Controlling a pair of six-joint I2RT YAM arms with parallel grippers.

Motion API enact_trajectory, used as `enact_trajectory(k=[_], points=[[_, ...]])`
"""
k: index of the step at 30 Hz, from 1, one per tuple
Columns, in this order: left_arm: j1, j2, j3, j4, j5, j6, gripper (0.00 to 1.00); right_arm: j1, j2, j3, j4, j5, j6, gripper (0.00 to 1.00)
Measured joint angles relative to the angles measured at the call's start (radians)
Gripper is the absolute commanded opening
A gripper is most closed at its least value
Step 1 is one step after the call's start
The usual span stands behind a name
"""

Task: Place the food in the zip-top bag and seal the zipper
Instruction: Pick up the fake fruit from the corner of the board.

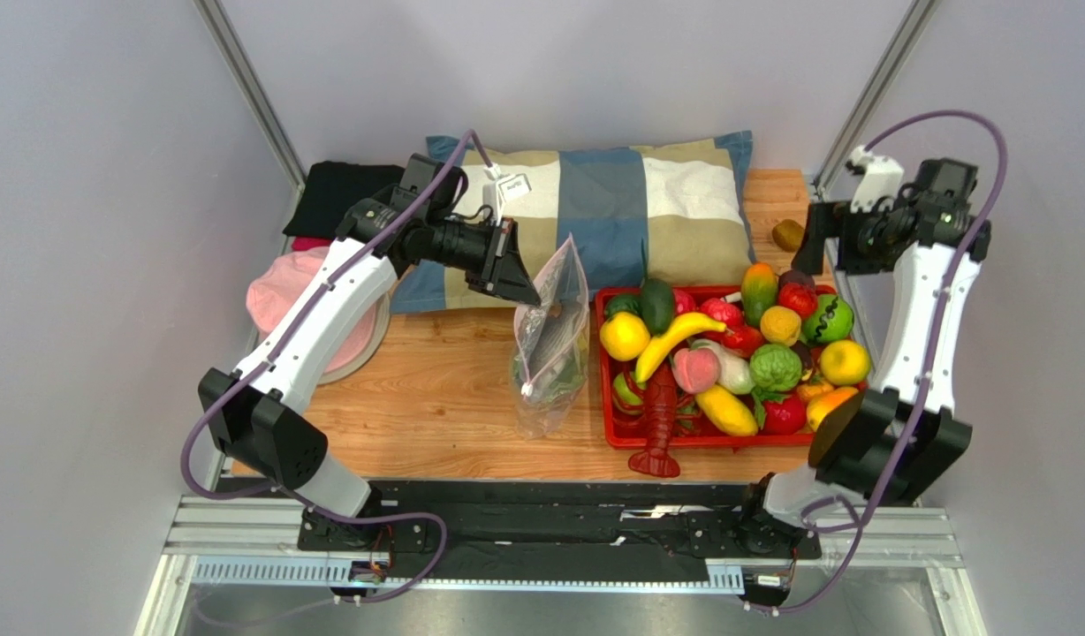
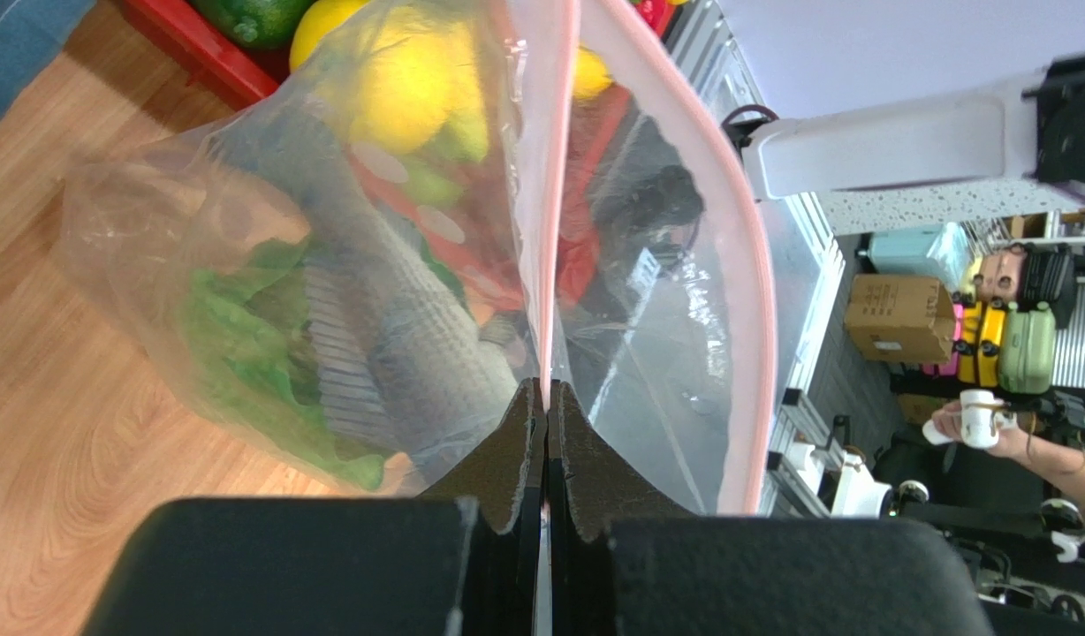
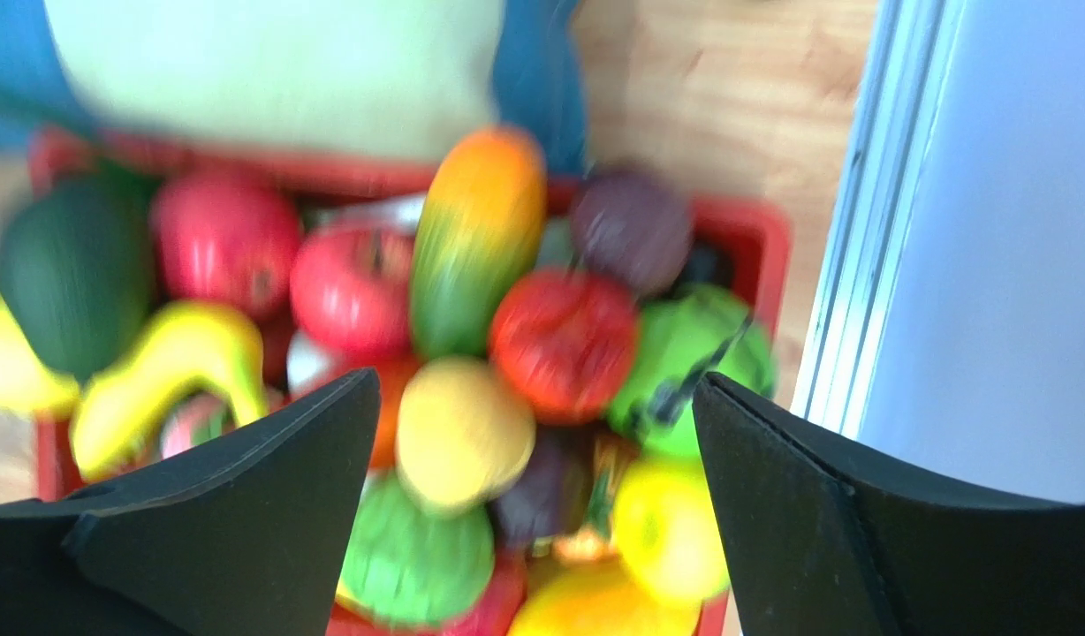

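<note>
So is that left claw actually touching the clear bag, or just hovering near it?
Touching. The left wrist view shows the left gripper shut, with the pink edge of the zip-top bag pinched between its jaws.

A checked pillow (image 1: 614,199) lies behind the red tray (image 1: 606,427) on the wooden table (image 1: 429,398).

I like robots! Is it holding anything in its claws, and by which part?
The left gripper is shut on the zip-top bag, pinching it at its pink zipper edge. The right gripper is open and holds nothing.
</note>
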Motion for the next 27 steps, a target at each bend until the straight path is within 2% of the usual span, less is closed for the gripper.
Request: enact_trajectory(k=[5, 16, 21, 27], points=[[0.001, 0.047, 0.002, 0.015, -0.008, -0.006, 0.0, -0.046, 0.275, 0.239, 0.089, -0.053, 0.118, 0.92], [0.041, 0.178, 0.062, 0.032, 0.003, -0.022, 0.0, -0.048, 0.711, 0.551, 0.284, -0.024, 0.293, 0.92], [0.056, 0.21, 0.092, 0.01, 0.003, -0.008, 0.0, -0.046, 0.817, 0.571, 0.404, 0.006, 0.318, 0.95], [0.068, 0.241, 0.117, -0.016, 0.004, 0.005, 0.0, -0.023, 0.908, 0.581, 0.551, 0.018, 0.27, 0.99]])
